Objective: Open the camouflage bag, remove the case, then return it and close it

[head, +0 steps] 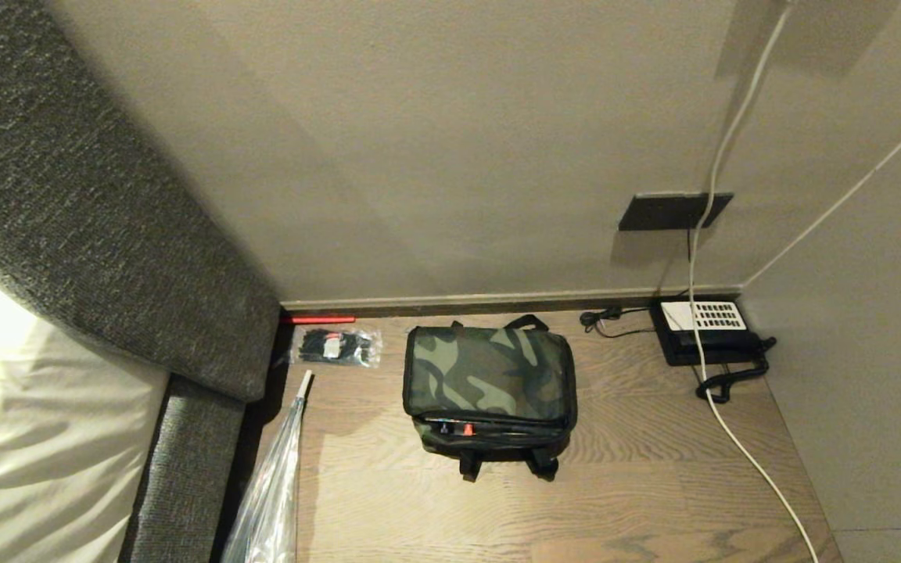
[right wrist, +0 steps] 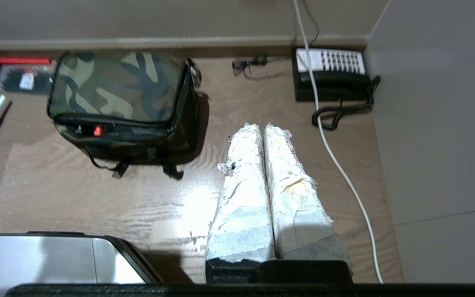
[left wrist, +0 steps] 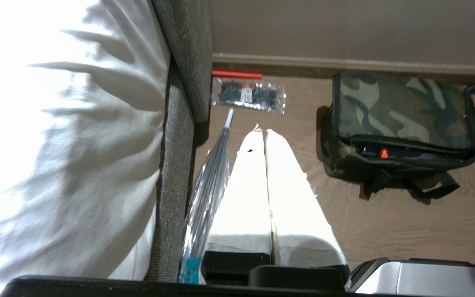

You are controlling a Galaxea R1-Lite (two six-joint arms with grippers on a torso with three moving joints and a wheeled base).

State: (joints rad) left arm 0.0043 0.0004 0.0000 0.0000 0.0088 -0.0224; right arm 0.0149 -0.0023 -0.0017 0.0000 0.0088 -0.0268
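The camouflage bag (head: 489, 383) stands zipped shut on a wooden floor (head: 622, 477), near the wall, with black strap handles at its near side and a red zip pull (head: 467, 429). It also shows in the left wrist view (left wrist: 402, 119) and the right wrist view (right wrist: 118, 95). The case is hidden. Neither arm shows in the head view. My left gripper (left wrist: 262, 131) hangs shut and empty, well short of the bag. My right gripper (right wrist: 262, 126) is shut and empty too, off to the bag's other side.
A clear packet of black items (head: 337, 346) and a red stick (head: 317, 319) lie by the wall. A black telephone (head: 708, 332) with a white key panel sits at the far right, a white cable (head: 755, 461) trailing forward. A grey headboard (head: 67, 211), white bedding (head: 28, 438) and a wrapped umbrella (head: 274, 485) are at the left of the floor.
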